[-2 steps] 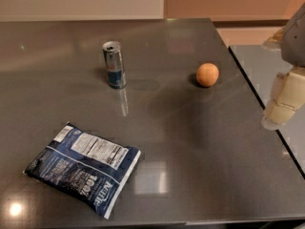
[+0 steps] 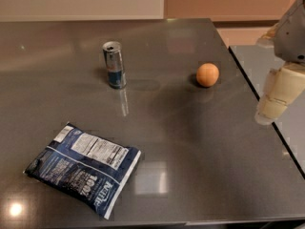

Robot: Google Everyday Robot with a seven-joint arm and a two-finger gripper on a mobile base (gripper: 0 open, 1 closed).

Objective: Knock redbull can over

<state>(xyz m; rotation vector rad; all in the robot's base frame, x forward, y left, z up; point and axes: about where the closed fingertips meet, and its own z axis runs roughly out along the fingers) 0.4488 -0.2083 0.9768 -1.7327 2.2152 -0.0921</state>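
The redbull can (image 2: 114, 65) stands upright on the dark grey worktop (image 2: 190, 142), in its far left part. Its silver top with the tab faces up, and its body is silver above and blue below. What is inside it cannot be seen. A faint reflection of it runs down the glossy surface just in front.

A dark blue snack bag (image 2: 83, 168) lies flat near the front left edge, well apart from the can, with its white printed label panel facing up. Its contents are hidden.

An orange (image 2: 208, 74) rests to the right of the can, about level with it and well apart from it.

The end effector (image 2: 265, 117) hangs at the right edge of the view, over the right border of the worktop. Its cream-coloured lower part points down and to the left from the grey arm (image 2: 290, 30). It touches nothing, and it is wide open.

Compared with the earlier frame, the end effector has shifted slightly to the left, towards the worktop. The can, the bag and the orange lie where they were.
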